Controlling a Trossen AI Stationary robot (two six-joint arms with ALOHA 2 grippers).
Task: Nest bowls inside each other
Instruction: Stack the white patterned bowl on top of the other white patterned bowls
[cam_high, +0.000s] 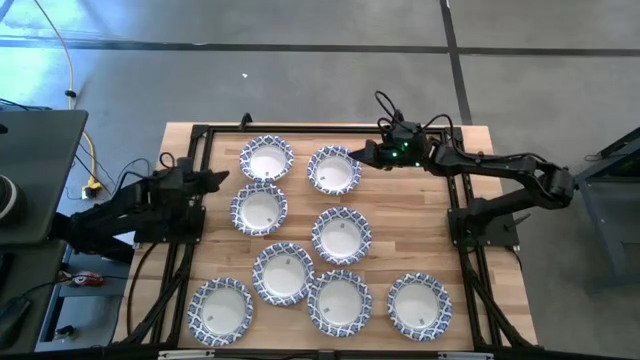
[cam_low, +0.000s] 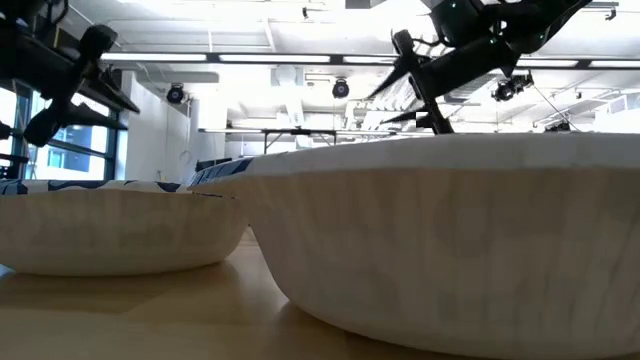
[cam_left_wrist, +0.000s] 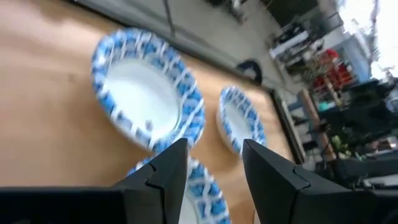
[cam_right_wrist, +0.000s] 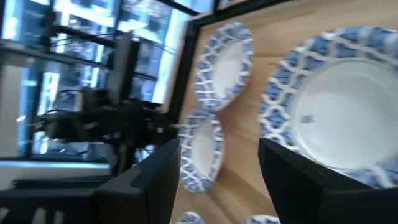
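Nothing nested yet: eight bowls (cam_high: 341, 236) all sitting single on the wooden tabletop (cam_high: 420, 225), loosely spread in three rough rows, some rims near touching. Right claw (cam_high: 352, 154) at the far row, hovering just at the rim of the far-right bowl (cam_high: 333, 170), fingers (cam_right_wrist: 154, 180) apart, nothing between them; wrist view looks past them across that bowl and two more beyond. Left claw (cam_high: 220, 178) moving at the tabletop's left edge, just beside the bowl in the middle row (cam_high: 259, 209), fingers (cam_left_wrist: 166, 169) parted with a gap, empty, pointing over the nearby bowls. Low view mostly blocked by a close bowl wall (cam_low: 450, 230), with a second bowl (cam_low: 120, 225) to its side; arms visible only overhead. Step in hand, by judgement: first pickup, right arm lining up on the far-right bowl's rim. Next move calls for dropping one finger inside the rim and one outside, pinching the wall, lifting clear, then carrying over a neighbour, probably the far-left bowl (cam_high: 267, 157), and centring before release so it seats instead of perching on the rim. Shallow wide rims, so a thin edge grip likely to tilt the bowl; worth keeping the carry low and level. Left arm free to take its near bowl in parallel.
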